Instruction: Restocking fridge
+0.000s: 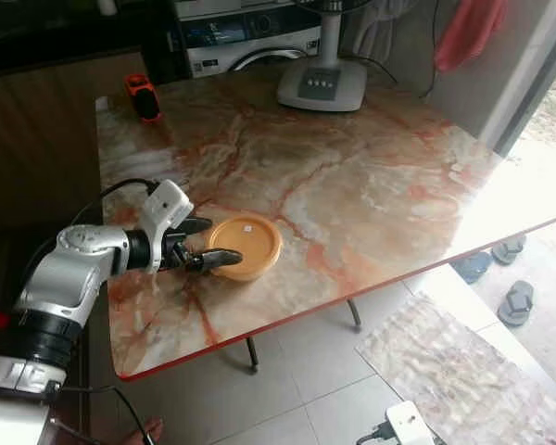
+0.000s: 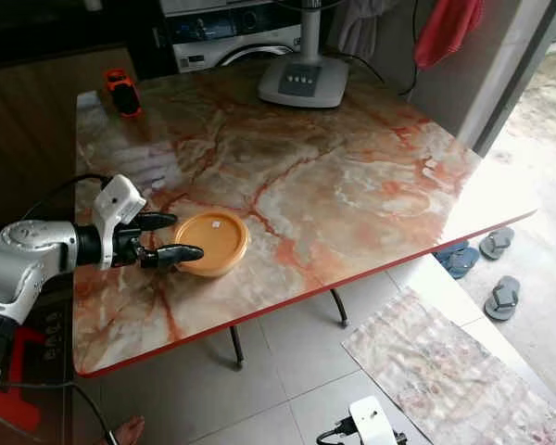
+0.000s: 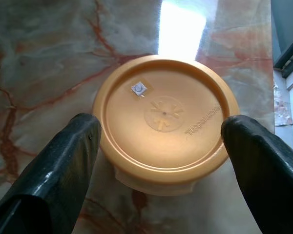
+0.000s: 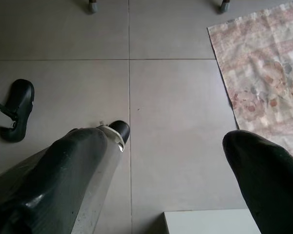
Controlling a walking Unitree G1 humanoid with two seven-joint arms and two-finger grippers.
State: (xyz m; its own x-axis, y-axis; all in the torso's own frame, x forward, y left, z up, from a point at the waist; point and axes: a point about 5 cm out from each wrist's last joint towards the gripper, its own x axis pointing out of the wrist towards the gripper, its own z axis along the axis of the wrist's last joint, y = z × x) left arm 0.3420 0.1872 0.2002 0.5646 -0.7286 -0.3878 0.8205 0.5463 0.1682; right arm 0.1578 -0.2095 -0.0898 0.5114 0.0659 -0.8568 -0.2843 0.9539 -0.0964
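Note:
A round orange lidded container (image 1: 246, 246) sits on the marble table (image 1: 352, 185) near its front left part. My left gripper (image 1: 200, 243) is open at the container's left side, one black finger on each side of its near rim, not closed on it. The left wrist view looks down on the lid (image 3: 165, 117) between the two fingers (image 3: 63, 165). My right gripper (image 4: 176, 170) hangs open over the tiled floor, holding nothing.
A white fan base (image 1: 322, 85) stands at the table's far edge, and an orange-black object (image 1: 143, 96) lies at the far left corner. A washing machine (image 1: 250, 37) is behind. Slippers (image 1: 517, 301) and a patterned mat (image 1: 463, 362) lie on the floor at the right; the white camera housing of my right wrist is above the floor.

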